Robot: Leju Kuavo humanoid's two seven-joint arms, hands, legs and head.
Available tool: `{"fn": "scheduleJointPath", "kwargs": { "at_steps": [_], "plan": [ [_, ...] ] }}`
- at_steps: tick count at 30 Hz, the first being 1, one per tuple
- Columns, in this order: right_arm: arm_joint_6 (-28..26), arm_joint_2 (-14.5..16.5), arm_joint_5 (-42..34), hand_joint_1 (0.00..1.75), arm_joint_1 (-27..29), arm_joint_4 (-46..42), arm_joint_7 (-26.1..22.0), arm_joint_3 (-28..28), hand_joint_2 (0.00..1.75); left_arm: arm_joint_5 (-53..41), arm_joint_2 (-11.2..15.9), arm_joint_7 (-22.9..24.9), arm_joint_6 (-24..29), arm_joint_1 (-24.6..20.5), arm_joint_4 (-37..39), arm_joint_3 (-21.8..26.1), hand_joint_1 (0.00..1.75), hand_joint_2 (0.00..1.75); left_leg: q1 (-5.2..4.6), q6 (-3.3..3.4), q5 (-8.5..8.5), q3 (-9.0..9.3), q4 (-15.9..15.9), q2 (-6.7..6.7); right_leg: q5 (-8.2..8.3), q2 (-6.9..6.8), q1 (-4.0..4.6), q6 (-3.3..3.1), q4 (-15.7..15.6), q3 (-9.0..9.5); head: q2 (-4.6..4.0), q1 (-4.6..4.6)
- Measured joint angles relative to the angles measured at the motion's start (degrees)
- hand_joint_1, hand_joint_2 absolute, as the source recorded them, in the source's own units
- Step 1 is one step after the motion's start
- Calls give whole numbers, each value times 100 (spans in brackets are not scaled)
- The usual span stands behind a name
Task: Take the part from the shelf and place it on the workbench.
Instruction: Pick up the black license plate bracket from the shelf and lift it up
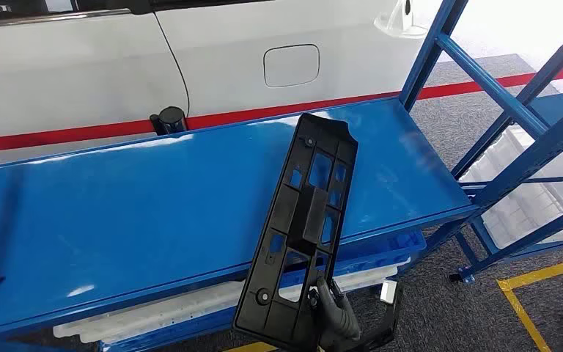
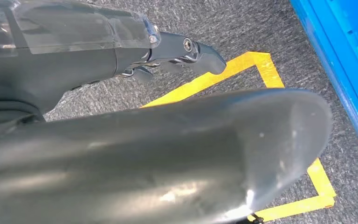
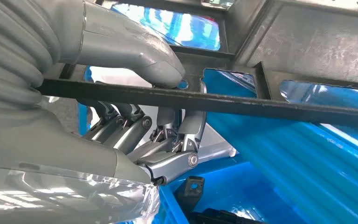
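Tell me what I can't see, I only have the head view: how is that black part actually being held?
Observer: The right hand clamps a bar of the black part, thumb on one side, fingers on the other.
Operator: And the other hand?
Observer: The left hand holds nothing; it hangs over grey carpet.
Operator: Anything on that floor?
Observer: Yellow tape marks a box outline near the shelf's blue edge.

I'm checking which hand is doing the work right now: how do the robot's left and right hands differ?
The right hand grips the black part, thumb on one side of a bar and fingers on the other; the left hand holds nothing. The right hand is raised in front of the blue shelf; the left hand hangs over grey carpet with yellow tape. Both have dark jointed fingers.
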Motion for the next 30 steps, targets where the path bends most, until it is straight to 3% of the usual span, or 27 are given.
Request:
{"fn": "scheduleJointPath", "kwargs": {
  "at_steps": [17,23,30],
  "plan": [
    [172,-23,9,175,-27,-2,-122,40,175,-86,-46,-47,-4,0,-39,-5,0,0,0,0,0,-1,0,11,0,1,0,0,0,0,0,1],
    [-67,-28,739,175,-152,-147,-50,42,175,-207,-54,-37,-47,-1,-39,-84,0,0,0,0,0,-1,0,28,0,4,0,0,0,-1,0,-1],
    [-309,-25,2224,175,-388,-663,743,-228,175,-392,-60,-66,-104,-1,-39,-157,0,0,0,0,0,1,1,46,1,12,-1,0,2,-1,0,1]
  ]
}}
